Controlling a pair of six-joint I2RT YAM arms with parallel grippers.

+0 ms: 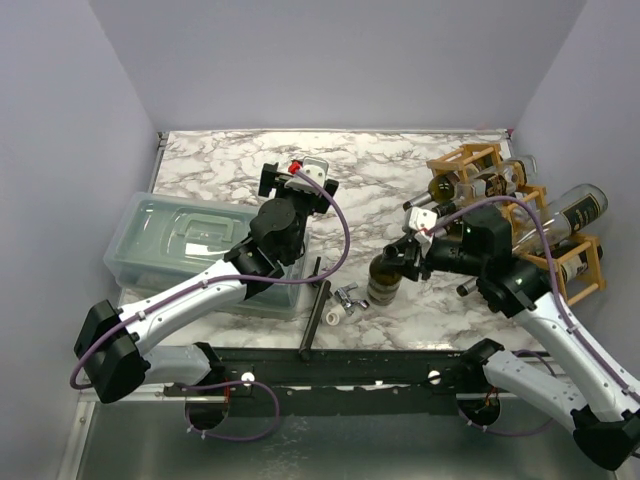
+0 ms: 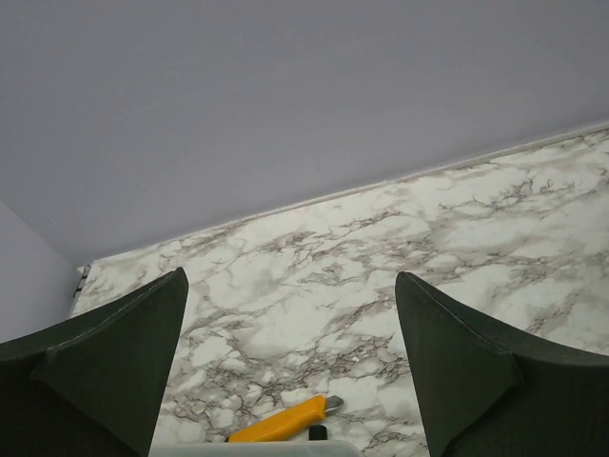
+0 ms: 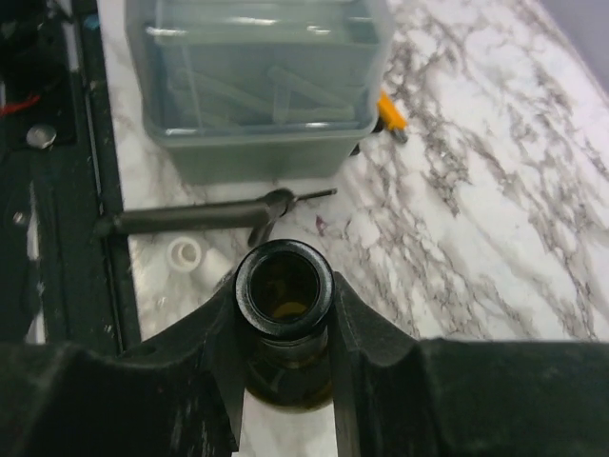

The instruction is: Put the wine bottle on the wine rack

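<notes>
Olive-dark glass is what your right gripper (image 1: 403,252) has hold of: its fingers are pressed on either side of the neck of the wine bottle (image 1: 383,283). The bottle stands upright on the marble-patterned table (image 1: 380,170), right of the middle and toward the near edge. The wine rack (image 1: 590,262) sits along the right edge, near the bottle but not touching it. Several racked bottles (image 1: 575,210) lie in its light wooden cells, necks pointing toward the table's middle.

Only the top view gives you the rack and both arms together. The right wrist view gives you what the top view cannot: the bottle's round open mouth seen straight down, with an amber glint inside. Beyond the bottle it shows a black rod (image 3: 190,214) and a small white piece (image 3: 186,252) lying in front of the clear lidded bin (image 3: 257,86).

Your left gripper (image 2: 290,286) is spread wide past the bin's far edge with nothing between its fingers (only bare marble shows in the gap). Both wrist views catch an orange knife (image 2: 285,421) just beside the bin, which the top view hides from you.

From above, the bottle is squat-shouldered and brownish green, with a pale band low on its body.
</notes>
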